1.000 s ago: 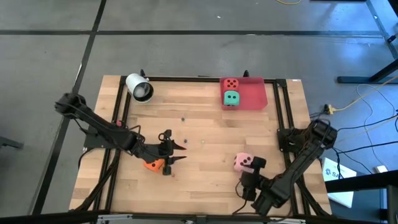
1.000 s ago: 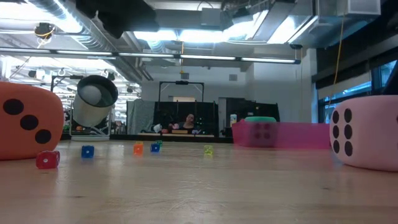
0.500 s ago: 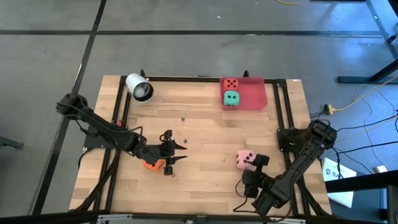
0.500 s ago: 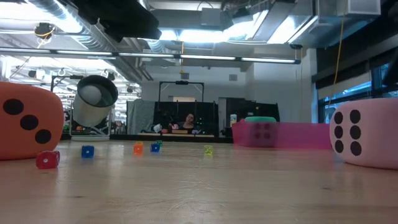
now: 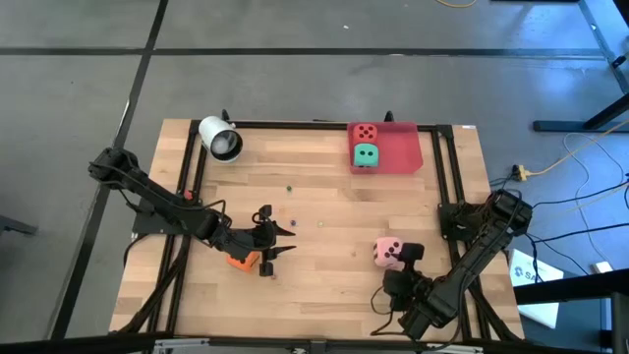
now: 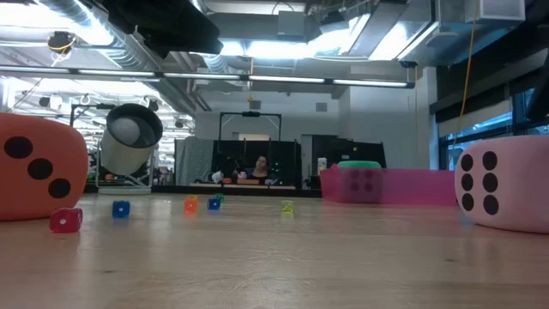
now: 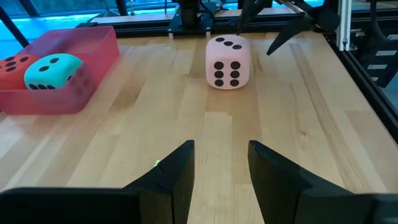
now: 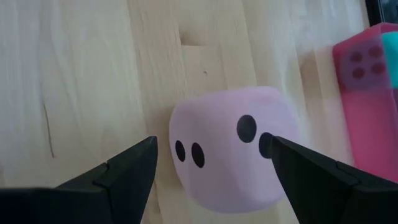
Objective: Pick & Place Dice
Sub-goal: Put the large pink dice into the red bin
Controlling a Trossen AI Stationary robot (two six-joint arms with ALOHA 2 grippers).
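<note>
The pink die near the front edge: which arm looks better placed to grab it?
The right. Its end effector is open with a finger either side of the pink die. The left end effector sits across the table, beside the orange die.

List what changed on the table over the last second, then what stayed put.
The right gripper crept a little away from the pink die, its fingers open on either side of it, not closed. The pink die itself barely moved. The left gripper, the orange die beside it, and the red die and green die in the red tray stayed as they were.
</note>
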